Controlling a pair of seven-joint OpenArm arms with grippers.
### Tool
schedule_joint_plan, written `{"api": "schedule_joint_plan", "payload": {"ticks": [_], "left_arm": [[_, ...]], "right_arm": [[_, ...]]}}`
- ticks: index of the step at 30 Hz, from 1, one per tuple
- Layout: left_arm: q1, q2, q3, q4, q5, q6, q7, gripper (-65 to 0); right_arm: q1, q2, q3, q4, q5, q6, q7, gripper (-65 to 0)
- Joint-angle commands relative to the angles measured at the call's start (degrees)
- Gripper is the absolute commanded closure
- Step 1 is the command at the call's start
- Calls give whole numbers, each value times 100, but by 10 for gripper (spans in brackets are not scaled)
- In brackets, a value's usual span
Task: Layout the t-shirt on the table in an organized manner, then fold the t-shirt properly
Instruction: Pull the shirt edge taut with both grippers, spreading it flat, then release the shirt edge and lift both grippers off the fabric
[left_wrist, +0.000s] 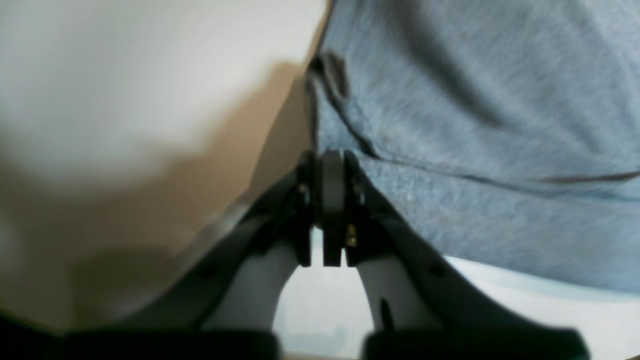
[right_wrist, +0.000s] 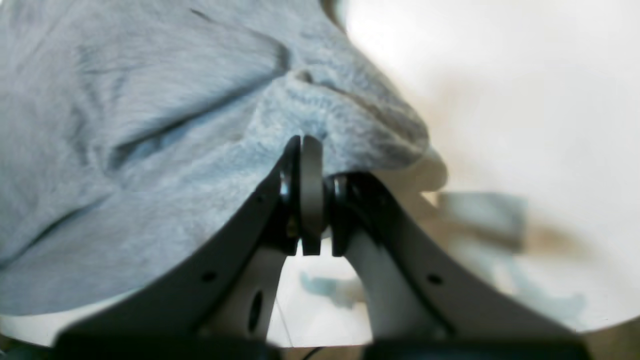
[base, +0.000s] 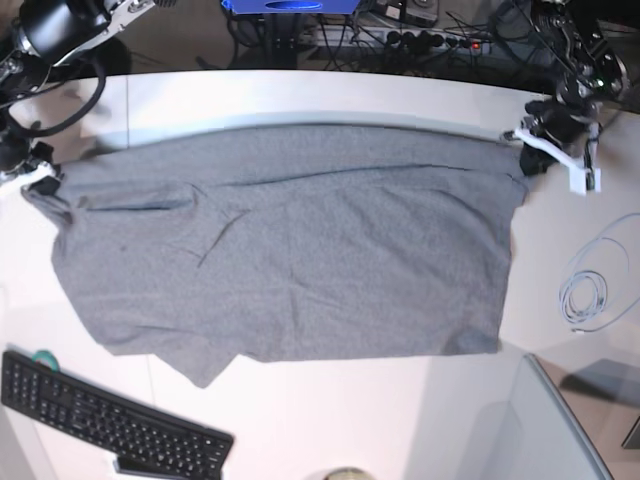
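Across the table (base: 300, 420), the shirt (base: 290, 260) lies mostly spread; my left hand (left_wrist: 332, 165) at two o'clock and right hand (right_wrist: 307, 150) at ten o'clock each pinch, seemingly, a corner. Folding remains.

Heather-grey t-shirt (base: 300, 260); white table (base: 330, 100); seemingly black keyboard (base: 110, 420).
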Motion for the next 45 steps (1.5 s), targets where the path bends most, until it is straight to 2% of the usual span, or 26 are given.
{"api": "schedule_joint_plan", "payload": {"ticks": [1, 5, 11, 16, 20, 33, 40, 41, 45], "left_arm": [[-4, -90, -47, 291, -68, 14, -46, 0], [260, 77, -64, 344, -24, 31, -29, 0], [462, 95, -64, -386, -50, 31, -64, 0], [656, 95, -47, -465, -24, 31, -547, 0], [691, 95, -55, -465, -24, 31, -547, 0], [779, 95, -55, -465, -24, 40, -565, 0], [770, 95, -55, -465, -24, 40, -574, 0], [770, 86, -55, -465, -24, 40, -574, 0], [770, 60, -64, -465, -24, 40, -574, 0]], "right_arm": [[35, 79, 22, 227, 69, 8, 47, -3], [-220, 70, 57, 254, 69, 8, -76, -3], [-616, -9, 4, -28, 69, 8, 276, -3], [-686, 0, -5, -397, 69, 8, 434, -3], [-721, 0, -5, -458, 60, 8, 636, -2], [-897, -53, 57, -441, 60, 8, 645, -2], [-862, -317, 391, -414, 60, 8, 654, -11], [-862, -326, 444, -414, 60, 8, 654, -20], [-862, -334, 628, -423, 60, 8, 654, -134]]}}
